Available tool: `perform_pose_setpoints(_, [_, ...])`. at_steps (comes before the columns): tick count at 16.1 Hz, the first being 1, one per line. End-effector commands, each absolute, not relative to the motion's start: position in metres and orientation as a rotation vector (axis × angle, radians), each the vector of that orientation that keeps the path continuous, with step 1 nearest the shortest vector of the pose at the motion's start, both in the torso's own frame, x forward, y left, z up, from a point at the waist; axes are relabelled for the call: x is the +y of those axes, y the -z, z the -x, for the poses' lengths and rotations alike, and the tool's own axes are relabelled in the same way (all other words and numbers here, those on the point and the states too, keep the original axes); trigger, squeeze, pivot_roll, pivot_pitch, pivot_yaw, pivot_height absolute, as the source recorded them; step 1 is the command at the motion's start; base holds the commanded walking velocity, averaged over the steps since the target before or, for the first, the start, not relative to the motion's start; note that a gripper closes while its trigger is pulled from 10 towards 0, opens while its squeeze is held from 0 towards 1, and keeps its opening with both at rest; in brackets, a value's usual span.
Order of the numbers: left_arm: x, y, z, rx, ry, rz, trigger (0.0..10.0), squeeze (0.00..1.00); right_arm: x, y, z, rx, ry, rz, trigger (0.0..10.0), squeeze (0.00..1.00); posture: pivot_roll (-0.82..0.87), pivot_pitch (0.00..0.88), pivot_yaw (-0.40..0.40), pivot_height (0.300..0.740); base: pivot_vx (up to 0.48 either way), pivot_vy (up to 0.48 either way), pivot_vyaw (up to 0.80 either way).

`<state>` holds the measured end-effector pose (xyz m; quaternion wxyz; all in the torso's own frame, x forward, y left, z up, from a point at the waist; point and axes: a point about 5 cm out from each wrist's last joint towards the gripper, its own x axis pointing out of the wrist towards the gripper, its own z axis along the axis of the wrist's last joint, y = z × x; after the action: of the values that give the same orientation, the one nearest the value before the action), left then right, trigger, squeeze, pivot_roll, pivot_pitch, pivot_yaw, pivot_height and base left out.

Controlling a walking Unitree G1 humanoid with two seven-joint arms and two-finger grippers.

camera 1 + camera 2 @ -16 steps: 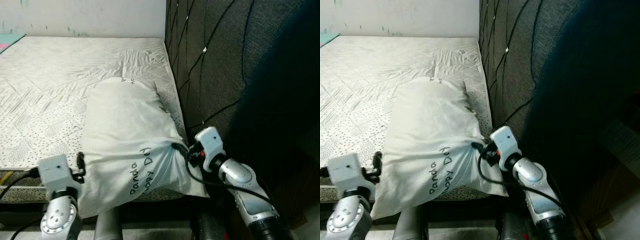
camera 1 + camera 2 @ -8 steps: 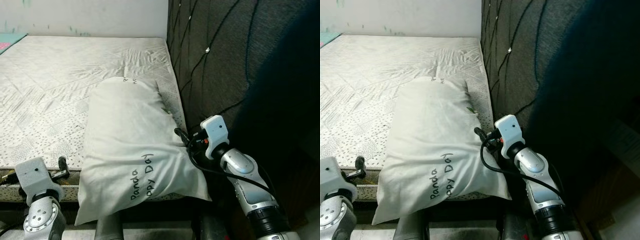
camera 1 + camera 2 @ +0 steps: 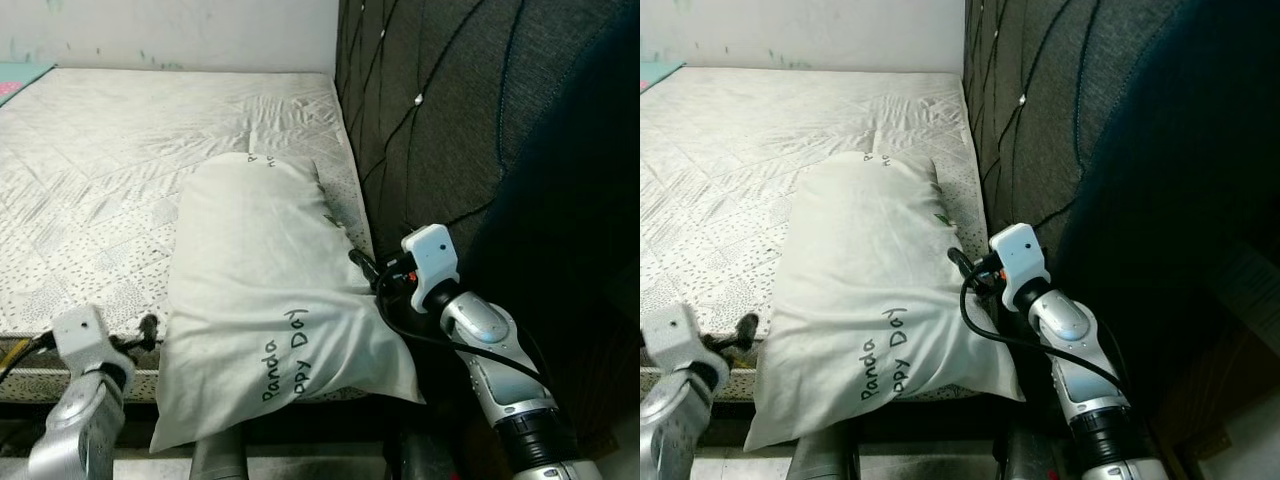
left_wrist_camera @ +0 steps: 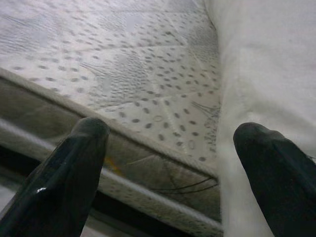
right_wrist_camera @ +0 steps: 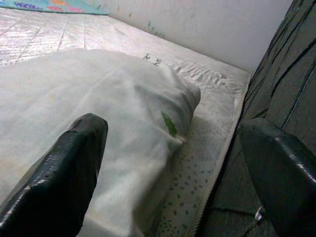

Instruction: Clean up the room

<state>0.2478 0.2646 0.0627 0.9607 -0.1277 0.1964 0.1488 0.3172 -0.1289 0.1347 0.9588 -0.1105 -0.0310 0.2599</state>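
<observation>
Our jaws stand apart on both sides and hold nothing: the right gripper hovers at the pillow's edge on the headboard side, its fingers spread wide with the cloth between them in the wrist view, while the left gripper sits low at the near edge of the bed, just beside the pillow's other flank, one finger close against the cloth. We judge the step in hand to be setting the pillow straight at the head of the mattress, so we should close on the two flanks evenly, take a good fold of cloth on each side, and lift together rather than drag, since the near end already overhangs the bed's front edge and could slide off if only one side pulls. We should also keep the right gripper clear of the dark quilted headboard right beside it. The pillow is white, soft and slightly crumpled, lying lengthwise along the mattress's right edge against the headboard, with handwritten-style lettering that reads something like "Panda" near its front end and a small green mark on its side.
</observation>
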Motion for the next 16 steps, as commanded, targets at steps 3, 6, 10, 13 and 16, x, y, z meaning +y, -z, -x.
perform_pose_setpoints(3, [0.260,-0.061,-0.257,0.418,-0.226,0.345,10.0,1.00,-0.134,-0.140,-0.314,-0.082,-0.523,0.253,10.0,1.00,-0.12,0.000,-0.037,0.570,0.000,0.000,0.00])
perform_pose_setpoints(6, [0.269,-0.055,-0.259,0.442,-0.189,0.370,10.0,1.00,-0.136,-0.142,-0.314,-0.084,-0.517,0.260,10.0,1.00,-0.13,0.000,-0.040,0.570,0.000,0.000,0.00])
perform_pose_setpoints(10, [0.268,-0.051,-0.268,0.479,-0.050,0.450,10.0,0.22,-0.135,-0.143,-0.315,-0.087,-0.512,0.267,10.0,1.00,-0.13,0.000,-0.046,0.570,0.000,0.000,0.00])
perform_pose_setpoints(13, [0.259,-0.054,-0.283,0.477,0.087,0.481,10.0,0.00,-0.136,-0.144,-0.314,-0.094,-0.509,0.277,10.0,1.00,-0.14,0.000,-0.045,0.570,0.000,0.000,0.00])
perform_pose_setpoints(16, [0.243,-0.053,-0.293,0.497,0.211,0.528,10.0,0.00,-0.137,-0.146,-0.315,-0.103,-0.494,0.279,10.0,1.00,-0.15,0.000,-0.045,0.570,0.000,0.000,0.00])
